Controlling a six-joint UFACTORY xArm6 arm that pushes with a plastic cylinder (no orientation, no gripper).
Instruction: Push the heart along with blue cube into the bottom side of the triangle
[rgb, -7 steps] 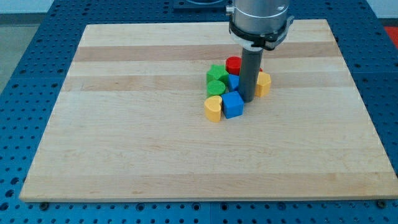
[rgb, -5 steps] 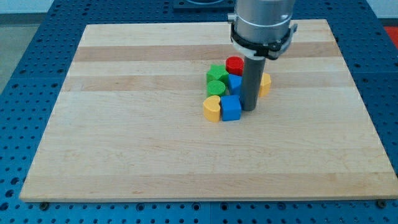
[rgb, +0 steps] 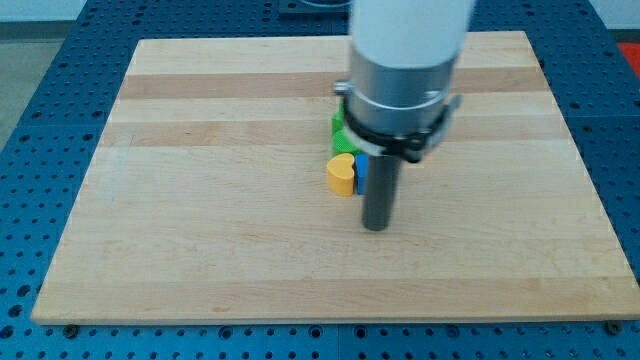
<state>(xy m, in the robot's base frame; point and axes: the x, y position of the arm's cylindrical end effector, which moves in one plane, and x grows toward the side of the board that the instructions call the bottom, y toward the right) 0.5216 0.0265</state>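
**Tip sits below the heart and blue cube, arm hiding most of the cluster**

The wooden board (rgb: 200, 200) fills most of the view, lying on a blue perforated table (rgb: 40, 120). Over its middle hangs the arm's pale grey cylinder with a dark collar (rgb: 400, 100), which covers much of the block cluster (whatever lies behind it cannot be made out). The dark rod drops from the collar, and my tip (rgb: 375, 227) rests on bare wood toward the view's bottom, just below and slightly right of the blue cube. There are no jaws on this arm, only the rod. The yellow heart (rgb: 341, 173) stands at the cluster's left edge, touching the blue cube (rgb: 361, 172), of which only a narrow strip shows beside the rod. Above the heart, a sliver of a green block (rgb: 338, 125) peeks out; its shape is unclear.
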